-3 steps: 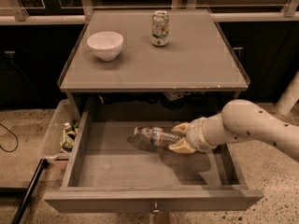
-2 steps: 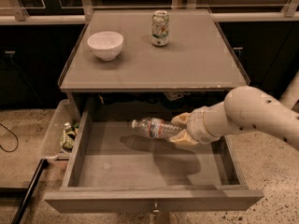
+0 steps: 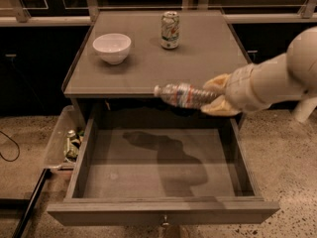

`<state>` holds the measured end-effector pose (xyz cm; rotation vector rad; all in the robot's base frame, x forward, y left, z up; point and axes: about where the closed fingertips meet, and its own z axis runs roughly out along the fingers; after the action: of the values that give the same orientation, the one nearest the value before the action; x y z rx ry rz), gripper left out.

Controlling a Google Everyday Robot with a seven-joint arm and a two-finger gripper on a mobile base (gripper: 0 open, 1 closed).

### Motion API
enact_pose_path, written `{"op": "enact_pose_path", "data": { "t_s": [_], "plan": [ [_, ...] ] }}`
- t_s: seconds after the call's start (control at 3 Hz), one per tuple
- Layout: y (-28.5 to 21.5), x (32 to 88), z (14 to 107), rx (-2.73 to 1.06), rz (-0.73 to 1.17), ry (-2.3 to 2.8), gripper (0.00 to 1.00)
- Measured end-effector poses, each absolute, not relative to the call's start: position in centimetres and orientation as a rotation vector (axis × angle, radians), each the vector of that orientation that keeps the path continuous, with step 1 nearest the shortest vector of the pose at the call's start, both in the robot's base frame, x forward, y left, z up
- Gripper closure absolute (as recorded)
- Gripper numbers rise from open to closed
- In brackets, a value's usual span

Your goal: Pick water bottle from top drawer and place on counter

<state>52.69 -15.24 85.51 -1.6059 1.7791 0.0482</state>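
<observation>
The water bottle [image 3: 182, 94] is clear and ribbed, with a red and white label. It lies sideways in the air, cap pointing left, at the height of the counter's front edge. My gripper [image 3: 214, 95] is shut on its base end, coming in from the right on a pale arm. The top drawer [image 3: 163, 213] is pulled out, with nothing in it except the bottle's shadow; its small knob is at the bottom middle. The counter [image 3: 148, 68] is the grey-brown cabinet top behind the bottle.
A white bowl [image 3: 112, 47] stands at the counter's back left. A green-and-white soda can [image 3: 170, 29] stands at the back middle. A clear plastic bin [image 3: 63, 138] with cans sits on the floor left of the drawer. A black cable [image 3: 9, 148] lies at far left.
My gripper has lifted the bottle out of the drawer, up to the level of the counter's front edge. The arm has drawn up and to the right.
</observation>
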Motion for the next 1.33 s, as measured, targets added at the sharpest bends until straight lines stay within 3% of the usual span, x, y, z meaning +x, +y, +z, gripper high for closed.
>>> {"op": "enact_pose_path", "data": {
  "t_s": [0.67,1.33],
  "plan": [
    [-19.1,55.1,95.4,-1.512,-0.036,1.731,1.00],
    [-19.6,56.6,96.5,-1.491,-0.084,1.707,1.00]
  ]
}}
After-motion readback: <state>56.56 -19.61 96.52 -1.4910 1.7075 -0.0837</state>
